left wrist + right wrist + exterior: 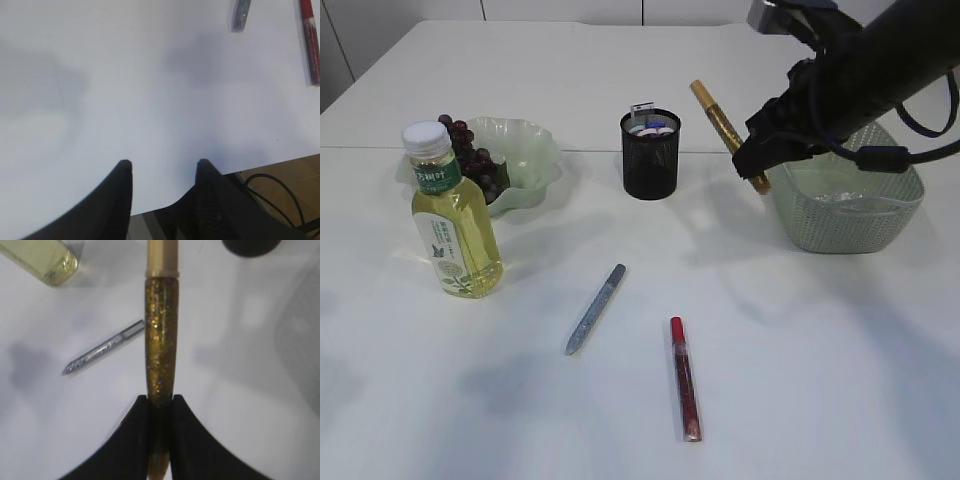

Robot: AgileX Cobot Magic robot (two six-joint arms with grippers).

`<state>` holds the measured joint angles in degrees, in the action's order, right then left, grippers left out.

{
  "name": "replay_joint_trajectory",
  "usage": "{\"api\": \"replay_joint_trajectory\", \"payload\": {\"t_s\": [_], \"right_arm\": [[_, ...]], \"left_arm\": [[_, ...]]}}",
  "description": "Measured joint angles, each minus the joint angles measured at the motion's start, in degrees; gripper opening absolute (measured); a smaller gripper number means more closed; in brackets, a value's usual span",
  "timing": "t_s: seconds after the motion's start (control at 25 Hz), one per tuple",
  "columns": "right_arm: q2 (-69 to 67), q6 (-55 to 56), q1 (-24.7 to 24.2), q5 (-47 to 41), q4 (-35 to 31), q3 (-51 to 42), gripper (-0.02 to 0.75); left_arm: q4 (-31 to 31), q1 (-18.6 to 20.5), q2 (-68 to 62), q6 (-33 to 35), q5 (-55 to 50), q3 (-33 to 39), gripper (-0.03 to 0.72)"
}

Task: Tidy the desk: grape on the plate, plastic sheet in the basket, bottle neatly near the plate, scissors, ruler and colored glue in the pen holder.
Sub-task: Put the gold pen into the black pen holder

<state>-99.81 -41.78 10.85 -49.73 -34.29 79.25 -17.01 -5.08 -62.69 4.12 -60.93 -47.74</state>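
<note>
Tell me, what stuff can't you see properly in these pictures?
- Pen holder contents: exterior view shows only tops poking out; too small to name.
- Basket inside: its wall and the right arm hide it, so the plastic sheet can't be confirmed.
- Gold glitter glue: right wrist view cuts off its cap end.
- Left gripper: out of the exterior view.

White table [840, 380]: bottle [452, 216], 2 glue pens [685, 379].

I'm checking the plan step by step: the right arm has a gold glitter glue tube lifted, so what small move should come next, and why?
Probably carry the gold glitter glue, clamped in the right gripper, leftward until it is over the black pen holder. It hangs in the air between the holder and the basket, not yet above the opening.
</note>
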Motion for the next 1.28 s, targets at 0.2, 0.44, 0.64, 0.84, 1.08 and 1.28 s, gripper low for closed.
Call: {"api": "replay_joint_trajectory", "payload": {"t_s": [0.2, 0.44, 0.64, 0.84, 1.08, 1.28], "right_arm": [[-2.68, -16.66, -2.59, 5.46, -13.75, 0.00, 0.092], [-8.69, -39.94, -2.69, 12.00, -38.58, 0.00, 0.092], [-15.27, -60.12, -2.69, 13.96, -60.48, 2.83, 0.092], [-22.97, -66.85, -2.69, 14.39, -67.25, 11.65, 0.091], [-32.29, -67.54, -2.69, 14.39, -67.81, 25.63, 0.091], [-38.33, -67.54, -2.69, 14.39, -67.94, 33.71, 0.091]], "left_arm": [[0.00, 0.00, 0.00, 0.00, 0.00, 0.00, 0.308], [0.00, 0.00, 0.00, 0.00, -0.10, 0.00, 0.308], [0.00, 0.00, 0.00, 0.00, -0.10, 0.00, 0.308], [0.00, 0.00, 0.00, 0.00, -0.10, 0.00, 0.308], [0.00, 0.00, 0.00, 0.00, -0.10, 0.00, 0.308], [0.00, 0.00, 0.00, 0.00, -0.10, 0.00, 0.308]]}}
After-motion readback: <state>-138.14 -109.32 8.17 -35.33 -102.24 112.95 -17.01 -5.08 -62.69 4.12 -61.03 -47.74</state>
